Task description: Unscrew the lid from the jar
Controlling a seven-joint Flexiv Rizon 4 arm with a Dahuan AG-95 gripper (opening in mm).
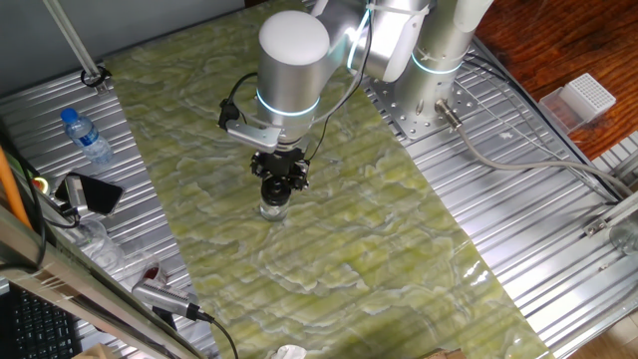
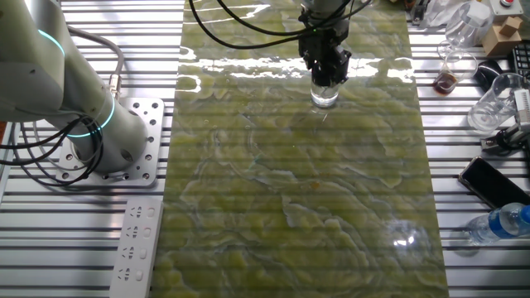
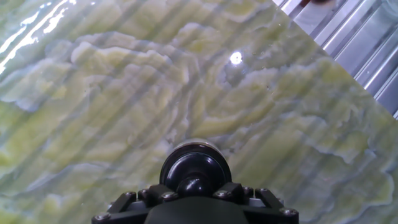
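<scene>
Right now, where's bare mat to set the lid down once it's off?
Open green mat lies on every side of the jar, widest toward the power strip. Crowded: the metal strip holding the water bottle, phone and glassware. The hand is over the lid.

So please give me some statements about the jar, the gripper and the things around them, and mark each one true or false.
1. The jar stands upright on the green mat. True.
2. The gripper is far off to one side of the jar. False: it is directly above the jar, down at the lid.
3. The lid lies on the mat beside the jar. False: the hand view shows it on top of the jar.
4. A water bottle with a blue cap lies on the metal table, off the mat. True.
5. The jar sits on the bare metal table. False: it is on the mat.
</scene>
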